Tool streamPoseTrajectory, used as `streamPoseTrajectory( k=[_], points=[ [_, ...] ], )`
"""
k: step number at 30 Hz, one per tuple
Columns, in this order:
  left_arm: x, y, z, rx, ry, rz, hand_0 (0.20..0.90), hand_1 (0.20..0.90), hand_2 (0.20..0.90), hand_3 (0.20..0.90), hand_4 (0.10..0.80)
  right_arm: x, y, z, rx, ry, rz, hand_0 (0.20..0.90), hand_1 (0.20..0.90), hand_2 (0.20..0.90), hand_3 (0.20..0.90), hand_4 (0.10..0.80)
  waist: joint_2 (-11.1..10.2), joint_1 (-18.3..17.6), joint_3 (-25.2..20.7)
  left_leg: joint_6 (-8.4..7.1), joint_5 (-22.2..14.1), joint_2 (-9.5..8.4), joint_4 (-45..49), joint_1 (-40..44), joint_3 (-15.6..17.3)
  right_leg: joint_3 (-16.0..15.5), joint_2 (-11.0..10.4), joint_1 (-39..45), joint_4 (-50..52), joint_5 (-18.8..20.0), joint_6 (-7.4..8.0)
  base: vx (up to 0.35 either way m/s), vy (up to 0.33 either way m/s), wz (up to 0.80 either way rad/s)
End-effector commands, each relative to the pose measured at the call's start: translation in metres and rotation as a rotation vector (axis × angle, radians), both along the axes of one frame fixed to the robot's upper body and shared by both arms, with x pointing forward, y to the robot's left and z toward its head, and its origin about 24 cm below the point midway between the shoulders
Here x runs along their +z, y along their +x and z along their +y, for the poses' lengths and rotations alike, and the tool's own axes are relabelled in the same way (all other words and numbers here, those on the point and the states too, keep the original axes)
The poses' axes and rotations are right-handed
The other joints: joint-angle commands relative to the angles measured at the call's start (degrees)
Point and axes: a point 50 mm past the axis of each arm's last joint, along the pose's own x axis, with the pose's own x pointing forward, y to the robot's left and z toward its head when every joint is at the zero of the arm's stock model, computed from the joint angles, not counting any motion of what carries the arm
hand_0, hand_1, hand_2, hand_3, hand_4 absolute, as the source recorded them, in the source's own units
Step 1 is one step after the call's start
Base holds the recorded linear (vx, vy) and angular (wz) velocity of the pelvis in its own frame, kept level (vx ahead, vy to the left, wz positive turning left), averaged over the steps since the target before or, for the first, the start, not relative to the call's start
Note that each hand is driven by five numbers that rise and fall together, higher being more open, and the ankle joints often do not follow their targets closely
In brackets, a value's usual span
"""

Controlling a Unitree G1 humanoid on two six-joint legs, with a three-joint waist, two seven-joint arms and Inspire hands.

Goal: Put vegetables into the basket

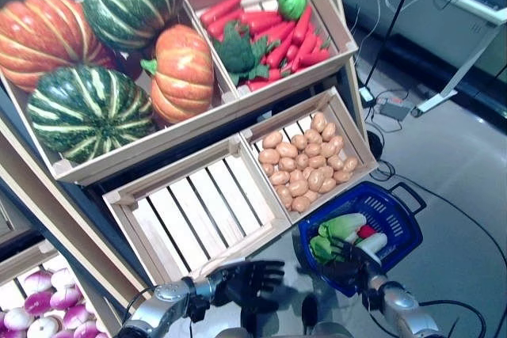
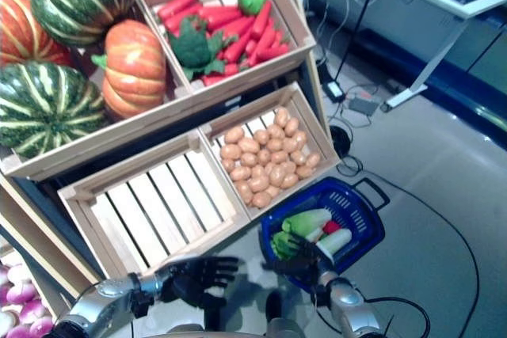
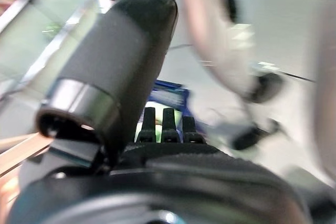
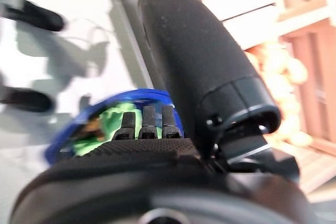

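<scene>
Blue plastic wire basket (image 1: 396, 215) on grey floor (image 1: 459, 172), just below potato crate, holding pale-green leafy cabbage (image 1: 342, 227), white radish (image 1: 372, 243), small red vegetable (image 1: 365, 232). Right hand (image 1: 348, 263) over basket's near rim, fingers extended, gripping nothing. Left hand (image 1: 249, 282) beside it, fingers spread apart, empty. Wooden slatted crates: bare one (image 1: 194, 215), brown potatoes (image 1: 305, 164), red carrots with broccoli (image 1: 265, 33), striped pumpkins (image 1: 103, 45). No legible writing.
</scene>
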Motion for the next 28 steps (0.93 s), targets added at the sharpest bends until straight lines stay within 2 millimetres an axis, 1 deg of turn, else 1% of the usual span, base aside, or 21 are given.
streamPoseTrajectory(
  k=[1, 4, 6, 7, 11, 13, 15, 16, 20, 24, 28],
  points=[
    [-0.004, 0.017, -0.001, -0.006, 0.082, -0.089, 0.9, 0.9, 0.9, 0.9, 0.8, -0.004, 0.0, -0.01, 0.045, -0.062, 0.042, 0.9, 0.9, 0.9, 0.9, 0.8, -0.9, -0.2, -2.2, -1.68, -4.3, 1.36, 4.0, 0.5, 1.4, -2.0, -3.4, 2.0, 4.0, -0.8, 2.56, 0.016, 0.022, -0.09],
    [-0.03, 0.002, 0.005, 0.035, 0.215, -0.027, 0.9, 0.9, 0.9, 0.9, 0.8, -0.024, -0.021, -0.013, 0.018, -0.132, 0.173, 0.9, 0.9, 0.9, 0.9, 0.8, -1.0, -0.1, -2.2, -1.72, -4.5, 1.5, 3.7, 2.2, 1.6, -2.1, -3.3, 3.7, 3.4, -0.7, 2.57, 0.021, 0.023, -0.11],
    [-0.038, -0.003, 0.008, 0.049, 0.272, -0.006, 0.9, 0.9, 0.9, 0.9, 0.8, -0.031, -0.03, -0.012, 0.016, -0.145, 0.226, 0.9, 0.9, 0.9, 0.9, 0.8, -1.0, 0.0, -2.2, -1.74, -4.5, 1.52, 3.5, 2.7, 1.5, -2.2, -3.4, 4.2, 3.2, -0.7, 2.57, 0.007, 0.004, -0.11],
    [-0.048, -0.012, 0.012, 0.111, 0.33, 0.027, 0.9, 0.9, 0.9, 0.9, 0.8, -0.039, -0.044, -0.012, -0.002, -0.168, 0.302, 0.9, 0.9, 0.9, 0.9, 0.8, -1.1, 0.2, -2.5, -1.8, -4.6, 1.5, 3.4, 3.3, 1.5, -2.2, -3.4, 4.7, 3.0, -0.7, 2.57, 0.016, -0.007, -0.17],
    [-0.062, -0.029, 0.02, 0.199, 0.457, 0.091, 0.9, 0.9, 0.9, 0.9, 0.8, -0.048, -0.061, -0.01, -0.072, -0.168, 0.393, 0.9, 0.9, 0.9, 0.9, 0.8, -1.0, 0.7, -2.6, -1.78, -4.7, 1.42, 3.1, 4.0, 1.3, -2.4, -3.5, 5.5, 2.4, -0.6, 2.46, 0.012, -0.008, -0.05],
    [-0.071, -0.045, 0.029, 0.279, 0.57, 0.143, 0.9, 0.9, 0.9, 0.9, 0.8, -0.052, -0.073, -0.01, -0.143, -0.178, 0.444, 0.9, 0.9, 0.9, 0.9, 0.8, -1.0, 0.9, -2.7, -1.8, -4.8, 1.46, 3.2, 4.2, 0.9, -2.4, -3.5, 5.8, 2.4, -0.7, 2.34, 0.006, -0.009, 0.07],
    [-0.073, -0.052, 0.032, 0.289, 0.618, 0.153, 0.9, 0.9, 0.9, 0.9, 0.8, -0.054, -0.078, -0.011, -0.168, -0.189, 0.465, 0.9, 0.9, 0.9, 0.9, 0.8, -1.1, 1.0, -2.8, -1.78, -4.9, 1.46, 3.2, 4.3, 0.8, -2.4, -3.4, 6.0, 2.4, -0.8, 2.23, 0.006, -0.01, 0.03],
    [-0.077, -0.061, 0.034, 0.293, 0.659, 0.174, 0.9, 0.9, 0.9, 0.9, 0.8, -0.055, -0.086, -0.011, -0.181, -0.21, 0.495, 0.9, 0.9, 0.9, 0.9, 0.8, -1.1, 1.0, -2.9, -1.79, -5.0, 1.46, 2.9, 4.7, 0.6, -2.4, -3.3, 6.4, 2.2, -0.9, 2.12, 0.0, 0.0, 0.0],
    [-0.081, -0.072, 0.034, 0.259, 0.721, 0.209, 0.9, 0.9, 0.9, 0.9, 0.8, -0.057, -0.089, -0.009, -0.165, -0.214, 0.514, 0.9, 0.9, 0.9, 0.9, 0.8, -1.1, 1.2, -3.1, -1.71, -5.4, 1.38, 2.8, 5.2, 0.2, -2.3, -3.3, 6.8, 2.1, -1.1, 1.94, 0.0, 0.0, 0.0],
    [-0.082, -0.075, 0.037, 0.267, 0.783, 0.228, 0.9, 0.9, 0.9, 0.9, 0.8, -0.057, -0.087, -0.006, -0.165, -0.207, 0.509, 0.9, 0.9, 0.9, 0.9, 0.8, -1.0, 1.3, -3.4, -1.7, -5.6, 1.34, 2.8, 5.4, -0.2, -2.3, -3.2, 7.0, 2.3, -1.5, 1.77, 0.0, 0.0, 0.0],
    [-0.082, -0.074, 0.035, 0.251, 0.764, 0.231, 0.9, 0.9, 0.9, 0.9, 0.8, -0.057, -0.084, -0.002, -0.147, -0.199, 0.498, 0.9, 0.9, 0.9, 0.9, 0.8, -0.9, 1.4, -3.7, -1.72, -5.6, 1.18, 2.8, 5.1, -0.6, -2.2, -3.1, 6.7, 2.5, -1.8, 1.56, 0.0, 0.0, 0.0]
  ],
)
